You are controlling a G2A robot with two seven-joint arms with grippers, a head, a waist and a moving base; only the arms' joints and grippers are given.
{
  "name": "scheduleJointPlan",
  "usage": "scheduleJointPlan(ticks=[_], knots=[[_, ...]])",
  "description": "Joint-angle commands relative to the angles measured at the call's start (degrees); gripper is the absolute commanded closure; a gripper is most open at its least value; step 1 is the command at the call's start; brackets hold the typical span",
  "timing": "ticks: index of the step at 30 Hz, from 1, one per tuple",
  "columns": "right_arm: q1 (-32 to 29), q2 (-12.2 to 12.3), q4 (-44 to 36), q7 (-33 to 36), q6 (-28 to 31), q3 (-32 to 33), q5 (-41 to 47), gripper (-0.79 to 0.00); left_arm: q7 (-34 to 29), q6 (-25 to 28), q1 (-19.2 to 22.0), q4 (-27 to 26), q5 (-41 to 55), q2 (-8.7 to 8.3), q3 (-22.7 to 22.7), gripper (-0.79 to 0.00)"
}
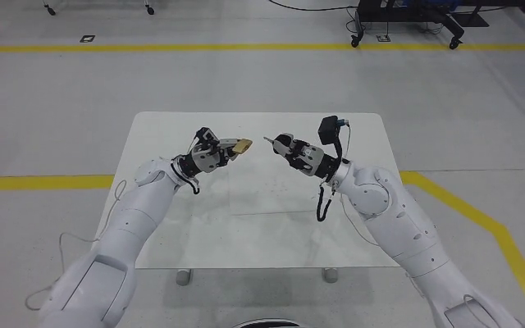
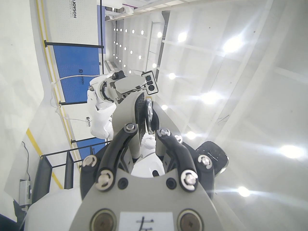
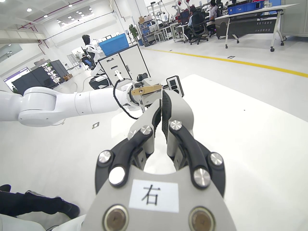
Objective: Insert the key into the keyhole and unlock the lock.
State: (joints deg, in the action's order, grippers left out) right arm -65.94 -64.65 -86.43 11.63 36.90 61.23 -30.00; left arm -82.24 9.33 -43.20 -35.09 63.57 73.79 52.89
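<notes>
My left gripper (image 1: 228,151) holds a brass padlock (image 1: 243,146) in the air above the white table (image 1: 262,221), and is shut on it. In the left wrist view a silvery metal edge of the padlock (image 2: 149,116) sits pinched between the fingers (image 2: 139,111). My right gripper (image 1: 283,145) faces it from a short gap away, shut on a thin key (image 1: 268,139) whose tip points at the lock. In the right wrist view the padlock (image 3: 144,90) shows its keyhole face just beyond my right gripper (image 3: 162,104). Key and lock are apart.
Both arms hover over the far half of the table. A black cable (image 1: 321,201) hangs from the right wrist. Yellow floor lines (image 1: 262,47) run around the table, and a wheeled stand (image 1: 410,20) sits far behind.
</notes>
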Motion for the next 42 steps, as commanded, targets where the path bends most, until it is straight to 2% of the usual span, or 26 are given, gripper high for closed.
scheduleJointPlan(ticks=[1,7,12,15,16,20,38,42], knots=[[0.0,0.0,0.0,-0.01,-0.02,0.0,-0.01,0.0,-0.2,-0.59,0.1,0.36,-0.61,0.14,-0.09,0.0],[0.02,0.02,-0.28,0.34,-0.32,-0.05,-1.13,0.0,-0.97,-2.45,0.39,1.39,-2.04,0.5,-0.12,0.0],[0.86,0.55,-4.83,1.36,0.68,-0.14,-18.95,0.0,-1.77,-5.0,0.82,2.15,-3.03,0.76,-0.13,0.0],[0.62,0.98,-8.46,2.82,-0.79,-0.19,-30.85,0.0,-2.59,-6.89,1.06,2.68,-2.97,0.92,0.03,0.0],[0.02,1.04,-9.67,2.13,-1.61,-0.05,-32.36,0.0,-2.62,-6.95,1.23,2.89,-3.17,0.95,0.11,0.0],[-2.85,1.7,-13.44,-0.78,-1.57,2.74,-35.1,0.0,-2.19,-5.78,1.8,2.78,-4.06,1.15,0.42,0.0],[-2.85,1.7,-13.44,-0.78,-1.57,2.74,-35.1,0.0,-2.19,-5.78,1.8,2.78,-4.06,1.15,0.42,0.0],[-2.89,2.06,-16.53,0.15,-2.14,3.69,-41.12,0.0,-2.19,-5.78,1.8,2.78,-4.06,1.15,0.42,0.0]])
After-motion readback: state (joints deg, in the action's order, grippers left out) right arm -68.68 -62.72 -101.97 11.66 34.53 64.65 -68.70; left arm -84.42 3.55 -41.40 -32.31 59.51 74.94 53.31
